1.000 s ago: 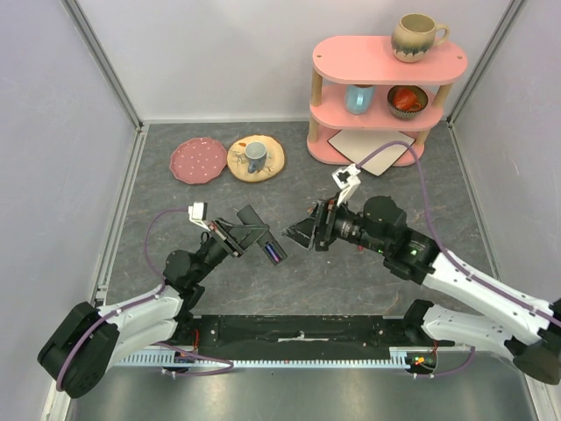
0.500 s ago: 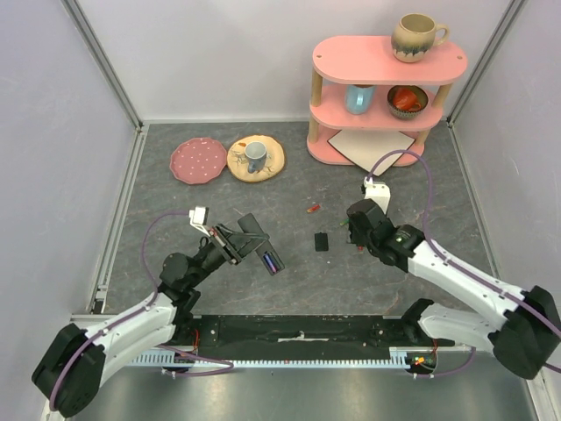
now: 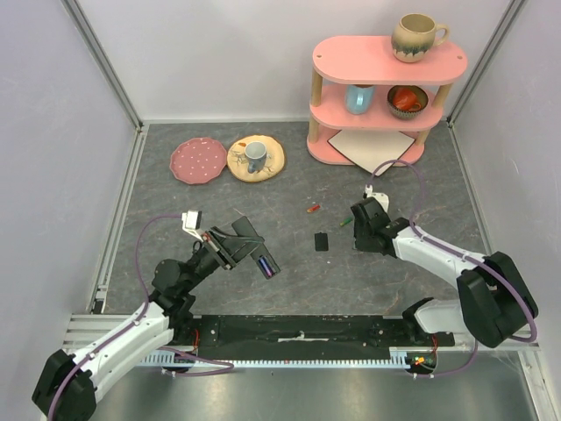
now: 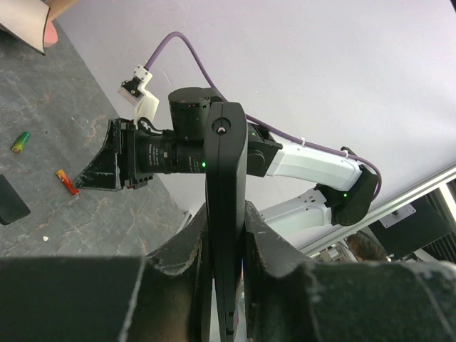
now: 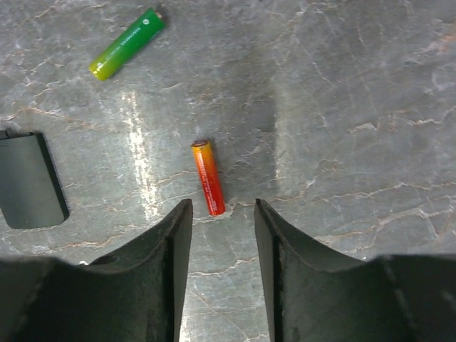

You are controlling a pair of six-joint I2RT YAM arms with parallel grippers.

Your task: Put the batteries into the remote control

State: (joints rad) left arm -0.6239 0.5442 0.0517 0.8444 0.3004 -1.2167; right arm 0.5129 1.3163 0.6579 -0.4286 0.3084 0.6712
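Black remote control [image 3: 252, 248] clamped in left jaws, off the desk [image 3: 175, 202] | blue battery [image 3: 266, 263] looks seated | right jaws apart, empty, at orange battery [image 5: 207, 177] | green battery [image 5: 128, 43] also loose

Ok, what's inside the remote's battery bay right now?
One blue battery shows in the remote control, held by the left gripper. Anything beside it is too small to tell; the left wrist view shows only an edge.
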